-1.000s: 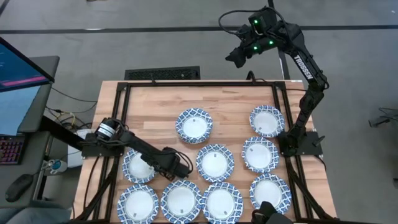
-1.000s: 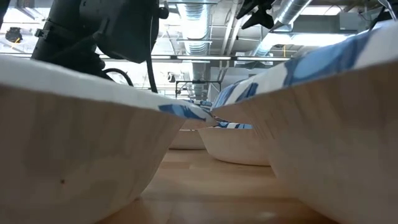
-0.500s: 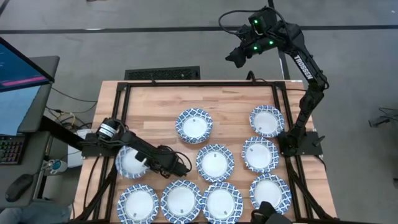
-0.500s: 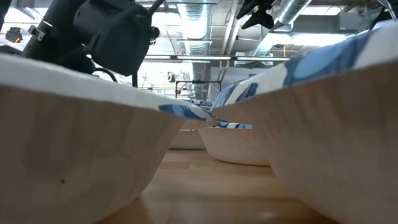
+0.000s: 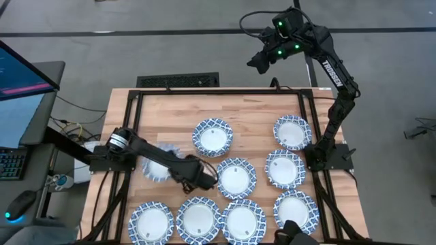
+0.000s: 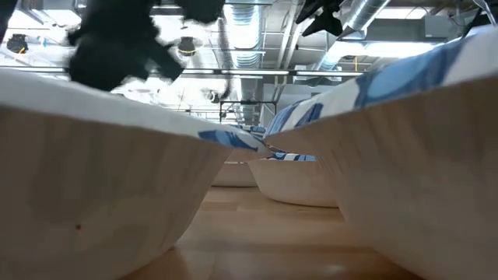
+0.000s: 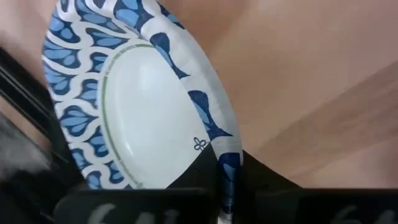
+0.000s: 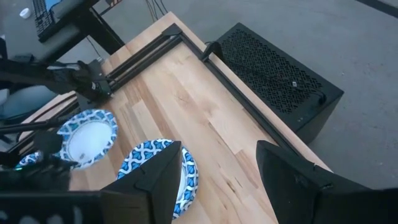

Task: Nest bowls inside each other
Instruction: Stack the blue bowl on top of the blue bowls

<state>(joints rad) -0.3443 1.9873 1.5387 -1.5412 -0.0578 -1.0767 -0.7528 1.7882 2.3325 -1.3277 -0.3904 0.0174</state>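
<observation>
Gripping one bowl [image 5: 158, 167] by its rim, left gripper [image 5: 202, 178] with fingers closed on the patterned edge, bowl tilted and lifted above the desk [image 5: 252, 116] near its left edge. Spread over the wooden top: eight more blue-rimmed bowls [image 5: 212, 137], four along the near edge. Raised well beyond the far edge, right gripper [image 5: 262, 60], fingers apart and holding nothing.

Smooth wood table [image 5: 252, 112], matt paper bowls [image 5: 212, 137]
</observation>
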